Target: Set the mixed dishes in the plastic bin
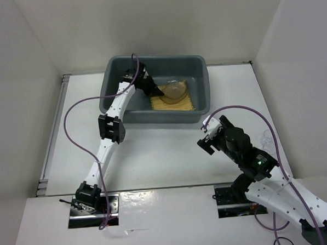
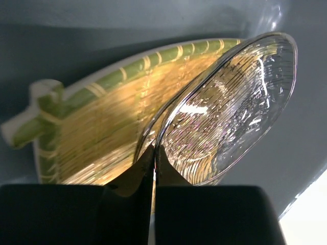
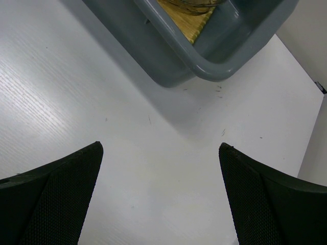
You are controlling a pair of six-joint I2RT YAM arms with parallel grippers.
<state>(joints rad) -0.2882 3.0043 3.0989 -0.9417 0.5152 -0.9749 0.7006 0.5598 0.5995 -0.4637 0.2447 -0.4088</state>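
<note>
Left jaws clamp the rim of one clear plate (image 2: 230, 112), tilted over one woven mat (image 2: 102, 132) in the bin (image 1: 154, 58). Right jaws apart.

Both arms had white shells joined by black joint housings. The left arm (image 1: 105, 145) carried a thin purple left cable (image 1: 70, 113) along its length. The right arm (image 1: 288, 198) had a matching purple right cable (image 1: 256, 115) and rows of small dark dots along its white shell. A green light (image 1: 259, 162) glowed on one of its black joints. The left base (image 1: 88, 196) was black. The right gripper (image 3: 161, 148) had black fingers (image 3: 61, 189) with a fine mesh texture. The left gripper (image 2: 154, 153) was plain matte black.
</note>
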